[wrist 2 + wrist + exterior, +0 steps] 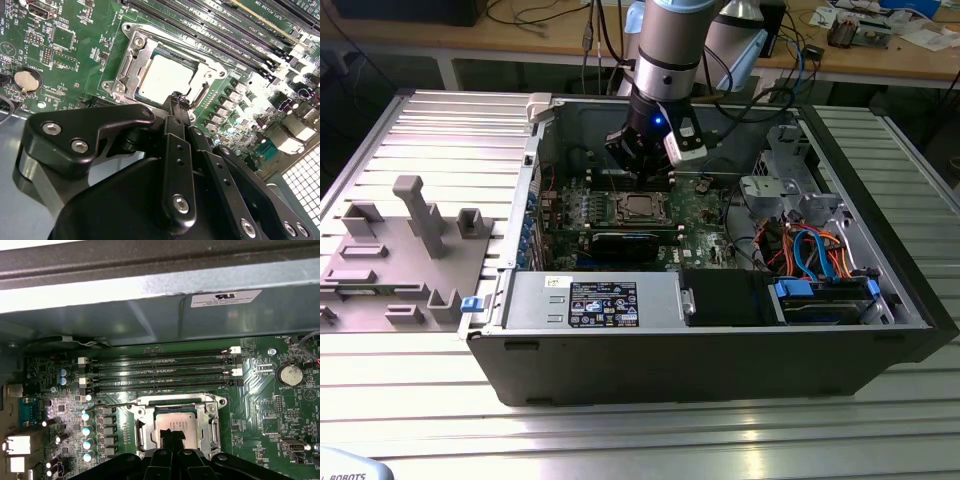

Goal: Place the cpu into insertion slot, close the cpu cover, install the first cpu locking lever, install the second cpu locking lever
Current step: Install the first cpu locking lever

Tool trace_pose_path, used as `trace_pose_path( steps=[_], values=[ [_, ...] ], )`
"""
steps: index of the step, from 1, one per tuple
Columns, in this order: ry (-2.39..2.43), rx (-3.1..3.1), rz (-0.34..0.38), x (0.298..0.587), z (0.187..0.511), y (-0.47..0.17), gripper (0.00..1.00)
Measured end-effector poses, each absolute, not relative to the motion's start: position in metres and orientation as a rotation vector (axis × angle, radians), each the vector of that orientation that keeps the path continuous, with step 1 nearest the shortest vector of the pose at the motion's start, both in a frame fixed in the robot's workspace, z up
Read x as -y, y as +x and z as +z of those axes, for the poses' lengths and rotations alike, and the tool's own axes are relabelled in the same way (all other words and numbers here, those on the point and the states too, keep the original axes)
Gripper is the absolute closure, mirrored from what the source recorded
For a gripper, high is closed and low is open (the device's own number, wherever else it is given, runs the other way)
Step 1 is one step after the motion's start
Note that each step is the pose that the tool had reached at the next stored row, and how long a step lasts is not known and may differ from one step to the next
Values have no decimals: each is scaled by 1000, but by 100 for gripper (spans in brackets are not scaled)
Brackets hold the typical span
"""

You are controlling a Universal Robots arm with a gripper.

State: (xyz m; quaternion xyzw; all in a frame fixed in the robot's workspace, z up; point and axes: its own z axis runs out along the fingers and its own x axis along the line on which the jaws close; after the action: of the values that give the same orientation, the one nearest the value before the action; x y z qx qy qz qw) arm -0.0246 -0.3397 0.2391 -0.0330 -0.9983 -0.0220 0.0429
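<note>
One big grey ribbed table (430, 130) carries everything here, and on it lies an open black computer case (720, 350) with its side off. Beside the case, toward the exterior view's left, sits a grey moulded fixture (400, 250) with posts and pockets. Inside the case is the green motherboard (260, 410), with long black memory slots (160, 371) running just beyond the socket and a round coin battery (290, 374) off to one side.

The arm (670, 50) comes down from above into the case, and its gripper (176, 100) hangs right over the socket area. Its dark fingers (172, 112) are drawn in close to each other, tips nearly meeting (whether they pinch anything between them I cannot tell), and they sit at the edge of the chip.

The insertion slot (130, 60) shows its silvery metal rim in both wrist views. The cpu cover (212, 427) lies flat, framing the chip. The cpu (165, 77) lies flat in the slot, dull silver top up, showing through the cover's window. A thin wire lever (112, 404) runs beside the socket.
</note>
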Motion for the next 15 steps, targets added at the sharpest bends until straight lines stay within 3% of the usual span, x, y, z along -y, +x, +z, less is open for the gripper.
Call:
trace_pose_path(
  steps=[15],
  values=[
    [-81,3054,-67,340,239,-25,89]
  ],
)
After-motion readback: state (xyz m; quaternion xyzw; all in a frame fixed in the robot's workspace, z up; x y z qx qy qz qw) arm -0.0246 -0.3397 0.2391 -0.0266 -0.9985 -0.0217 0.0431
